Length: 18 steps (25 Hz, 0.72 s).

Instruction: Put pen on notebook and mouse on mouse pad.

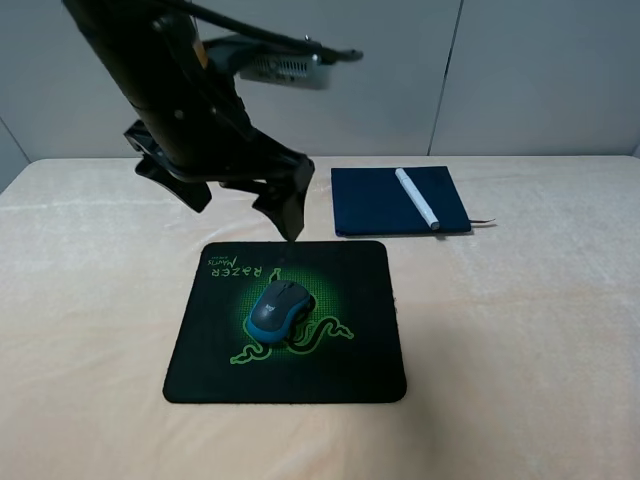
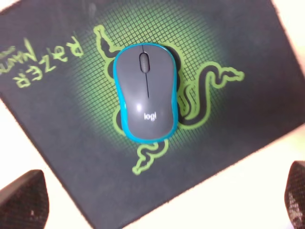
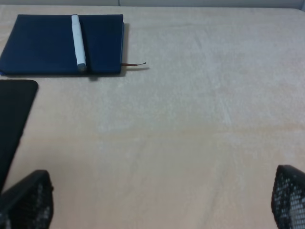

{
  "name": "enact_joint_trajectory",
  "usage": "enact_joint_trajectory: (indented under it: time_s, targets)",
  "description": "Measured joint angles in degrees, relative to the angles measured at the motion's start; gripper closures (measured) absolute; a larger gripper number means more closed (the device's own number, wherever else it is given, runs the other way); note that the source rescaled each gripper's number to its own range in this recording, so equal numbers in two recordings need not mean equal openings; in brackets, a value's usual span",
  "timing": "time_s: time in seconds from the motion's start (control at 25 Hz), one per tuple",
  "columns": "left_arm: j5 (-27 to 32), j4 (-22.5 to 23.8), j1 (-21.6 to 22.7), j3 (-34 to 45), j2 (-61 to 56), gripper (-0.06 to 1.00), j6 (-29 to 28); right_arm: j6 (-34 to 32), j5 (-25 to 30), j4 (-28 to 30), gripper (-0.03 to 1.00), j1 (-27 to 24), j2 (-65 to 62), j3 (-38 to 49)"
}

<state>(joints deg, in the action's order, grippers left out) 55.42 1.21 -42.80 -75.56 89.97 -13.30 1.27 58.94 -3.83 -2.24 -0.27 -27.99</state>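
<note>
Green "RAZER" stands on the mouse pad; "logi" on the mouse.

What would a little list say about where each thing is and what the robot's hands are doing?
mouse: sitting on the middle of the pad
pen: lying across the notebook
left hand: open, empty, in the air above the pad's far edge
right hand: open, empty, over bare table
left to do: nothing, both things look placed
</note>
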Motion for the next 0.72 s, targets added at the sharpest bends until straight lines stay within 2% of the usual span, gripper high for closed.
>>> enact_joint_trajectory:
  time_s: [0.28,0.48,0.72]
  targets:
    - [2.19,2.74,0.00,0.00,-9.43,-0.06,0.46,0.00,0.00,0.00,-0.03,0.00,0.00,0.00]
    - [2.92,2.90,0.00,0.00,-13.99,-0.06,0.46,0.00,0.00,0.00,-0.03,0.00,0.00,0.00]
    - [7.97,3.10,0.00,0.06,-18.29,-0.06,2.25,0.00,0.00,0.00,-0.03,0.00,0.00,0.00]
